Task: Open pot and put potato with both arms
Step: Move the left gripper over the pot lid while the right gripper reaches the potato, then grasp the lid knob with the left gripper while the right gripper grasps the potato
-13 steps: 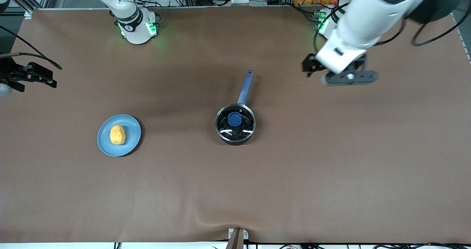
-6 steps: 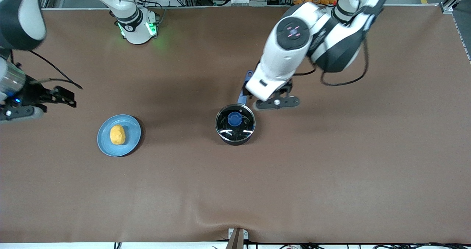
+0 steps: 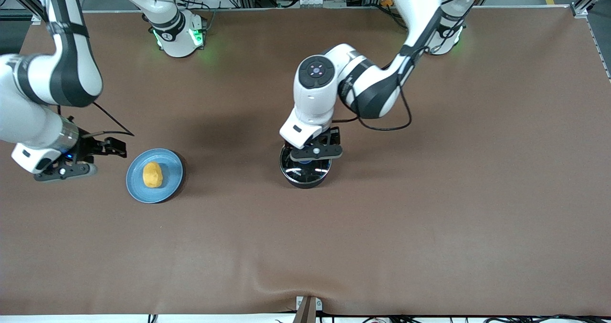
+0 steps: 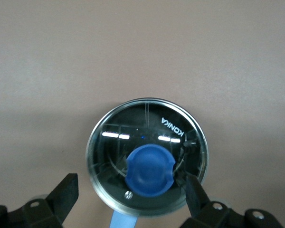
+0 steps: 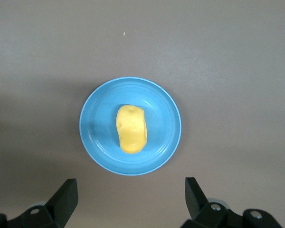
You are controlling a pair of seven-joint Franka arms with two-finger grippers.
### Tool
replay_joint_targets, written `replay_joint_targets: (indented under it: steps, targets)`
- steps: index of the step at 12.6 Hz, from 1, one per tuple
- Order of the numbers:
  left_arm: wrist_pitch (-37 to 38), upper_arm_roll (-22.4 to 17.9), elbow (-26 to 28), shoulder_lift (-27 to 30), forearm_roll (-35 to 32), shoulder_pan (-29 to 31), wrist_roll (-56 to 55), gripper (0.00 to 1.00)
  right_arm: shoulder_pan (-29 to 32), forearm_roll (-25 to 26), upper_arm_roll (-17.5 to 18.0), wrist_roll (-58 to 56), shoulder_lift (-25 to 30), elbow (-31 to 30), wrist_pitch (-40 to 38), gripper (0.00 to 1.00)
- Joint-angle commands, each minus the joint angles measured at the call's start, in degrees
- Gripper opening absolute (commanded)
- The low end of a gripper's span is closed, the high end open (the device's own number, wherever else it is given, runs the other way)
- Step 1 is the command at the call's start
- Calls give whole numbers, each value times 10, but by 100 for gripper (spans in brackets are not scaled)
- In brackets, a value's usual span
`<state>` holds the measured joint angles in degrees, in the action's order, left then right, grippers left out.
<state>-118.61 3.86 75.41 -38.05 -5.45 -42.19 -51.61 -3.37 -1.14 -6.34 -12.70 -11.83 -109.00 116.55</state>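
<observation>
The black pot (image 3: 305, 177) stands mid-table with its glass lid (image 4: 133, 137) on; the blue knob (image 4: 149, 170) shows in the left wrist view. My left gripper (image 3: 315, 152) hovers open over the lid (image 4: 130, 194), one fingertip (image 4: 194, 190) above the lid's rim beside the knob and the other fingertip (image 4: 66, 192) outside the pot. The blue handle (image 4: 122, 221) shows between them; the arm hides it in the front view. The potato (image 3: 152, 174) lies on the light-blue plate (image 3: 173, 168). My right gripper (image 3: 62, 169) is open and empty beside the plate, toward the right arm's end; its wrist view shows the potato (image 5: 130, 129) on the plate (image 5: 99, 128).
A brown cloth (image 3: 429, 218) covers the table, with a small ridge (image 3: 267, 285) near the front edge. A small bracket (image 3: 308, 307) sits at the middle of that edge.
My left arm swung in from its end of the table and came down over the pot lid. My right gripper moved in toward the plate. Pot, lid, plate and potato stayed put.
</observation>
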Motion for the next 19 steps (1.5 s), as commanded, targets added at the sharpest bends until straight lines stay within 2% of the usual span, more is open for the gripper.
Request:
replay_joint_targets:
  steps: [1,6,9,11,12,14,17,19]
  targets:
    - [-14,-17,-26,-28,-11,-14,-6,100,-1,-31,-1,-6,-39,-4,16,100]
    - [-33,-13,-26,-54,-11,-14,-1,100,-13,-45,-1,-7,-115,-9,83,100]
    - [-33,-11,-24,-57,-10,-16,0,100,-14,-65,-1,-8,-122,-62,160,100]
    - [-32,-11,-21,-58,-9,-20,4,100,-12,-65,-1,-8,-122,-71,176,100]
    - [-32,-11,-21,-58,-8,-20,4,97,-10,-65,-1,-8,-123,-72,182,100]
    - [-32,-10,-19,-62,-8,-22,11,82,-10,-65,-2,-9,-138,-73,203,100]
    - [-31,-10,-18,-64,5,-23,39,49,-11,-65,-2,-9,-146,-73,217,100]
    - [-29,-9,-18,-61,18,-23,39,4,-11,-65,-2,-15,-154,-73,225,100]
